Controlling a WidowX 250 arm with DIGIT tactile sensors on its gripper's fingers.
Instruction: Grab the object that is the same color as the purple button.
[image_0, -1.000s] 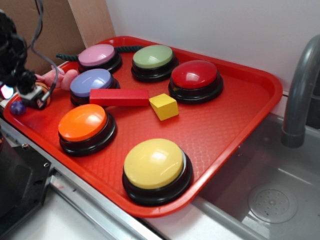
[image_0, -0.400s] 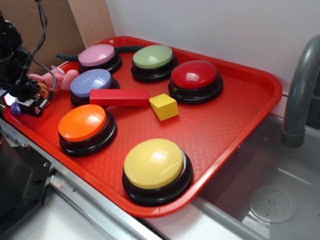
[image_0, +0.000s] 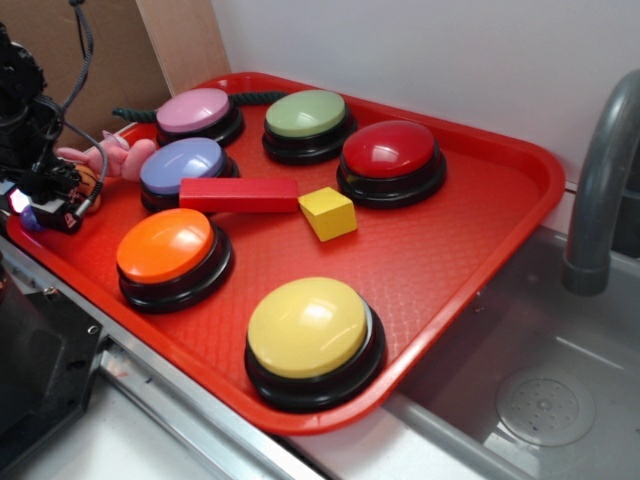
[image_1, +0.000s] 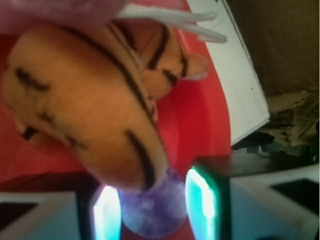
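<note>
Claw (image_1: 152, 207) now astride ball (image_1: 150, 215), under tiger plush (image_1: 85, 110)

- A mock kitchen sink station set up for robot trials, not a lived-in home.
- A grey faucet (image_0: 603, 190) rises over a grey basin with a round drain (image_0: 545, 405), far across the scene from the gripper.
- A red tray (image_0: 470, 255) beside the basin holds 6 coloured dome buttons and toy blocks.
- Bare cardboard (image_0: 120, 50) stands just behind the arm, with loose cables (image_0: 70, 85) hanging off it.
</note>
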